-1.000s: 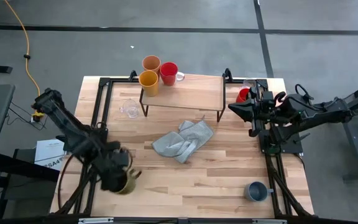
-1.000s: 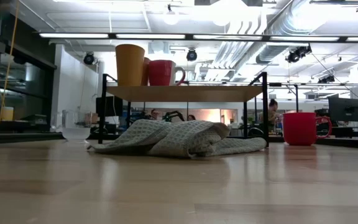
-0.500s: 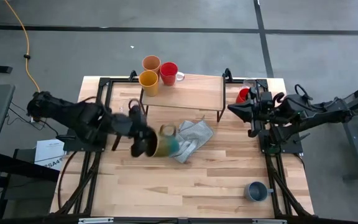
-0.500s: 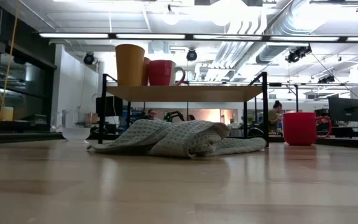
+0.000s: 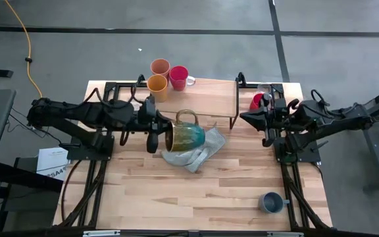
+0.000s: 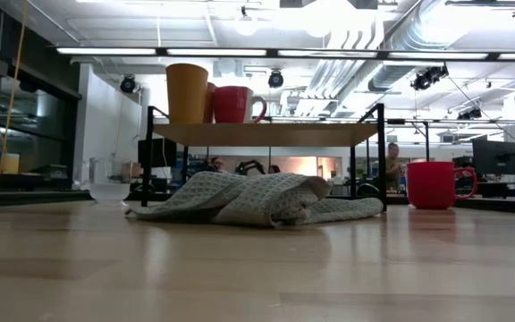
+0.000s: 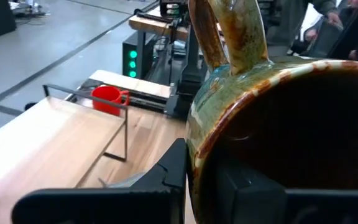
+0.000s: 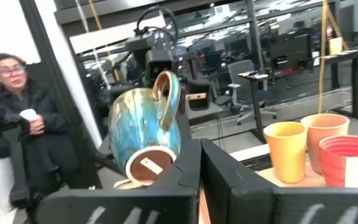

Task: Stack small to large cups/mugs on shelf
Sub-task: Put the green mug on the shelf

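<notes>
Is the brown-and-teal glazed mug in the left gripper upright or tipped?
Tipped on its side: the brown-and-teal glazed mug shows its base in the right wrist view, handle up, held by the left gripper.

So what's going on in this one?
The left gripper is carrying a brown-and-teal glazed mug on its side above the grey cloth, just in front of the shelf. A yellow mug, a peach tumbler and a red mug stand at the shelf's left end. The right gripper waits shut by another red mug, and a grey-blue mug stands on the table.
</notes>
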{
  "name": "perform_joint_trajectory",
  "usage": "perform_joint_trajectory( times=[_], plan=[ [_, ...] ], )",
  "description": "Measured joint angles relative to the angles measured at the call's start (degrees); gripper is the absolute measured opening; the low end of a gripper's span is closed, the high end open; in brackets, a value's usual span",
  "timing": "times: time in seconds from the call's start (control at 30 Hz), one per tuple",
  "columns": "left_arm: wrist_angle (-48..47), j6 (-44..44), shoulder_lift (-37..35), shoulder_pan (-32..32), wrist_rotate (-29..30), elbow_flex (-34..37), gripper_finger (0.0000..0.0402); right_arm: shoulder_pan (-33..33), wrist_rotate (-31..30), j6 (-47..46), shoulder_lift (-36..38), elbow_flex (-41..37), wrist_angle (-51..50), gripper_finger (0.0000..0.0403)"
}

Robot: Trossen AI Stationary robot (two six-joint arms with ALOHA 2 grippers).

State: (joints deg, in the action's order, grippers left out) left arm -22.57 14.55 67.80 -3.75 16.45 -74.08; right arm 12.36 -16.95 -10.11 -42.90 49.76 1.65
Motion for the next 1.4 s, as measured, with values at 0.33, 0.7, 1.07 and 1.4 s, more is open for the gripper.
perform_joint_trajectory(
  times=[0.33,0.7,1.07,1.4],
  plan=[
    [20.5,1.4,-5.4,0.0,-0.9,12.7,0.0024,0.0,4.0,-0.1,-3.0,0.0,0.0,0.0000],
    [27.5,4.0,-8.5,0.0,-0.6,17.9,0.0024,0.0,7.0,0.1,-4.0,0.0,0.3,0.0000],
    [27.5,4.1,-8.5,0.0,-0.4,17.9,0.0023,0.0,7.1,0.1,-4.0,0.0,0.3,0.0000],
    [27.2,4.0,-8.5,0.0,2.7,17.9,0.0023,0.0,7.1,0.1,-4.0,0.0,0.3,0.0000]
  ],
)
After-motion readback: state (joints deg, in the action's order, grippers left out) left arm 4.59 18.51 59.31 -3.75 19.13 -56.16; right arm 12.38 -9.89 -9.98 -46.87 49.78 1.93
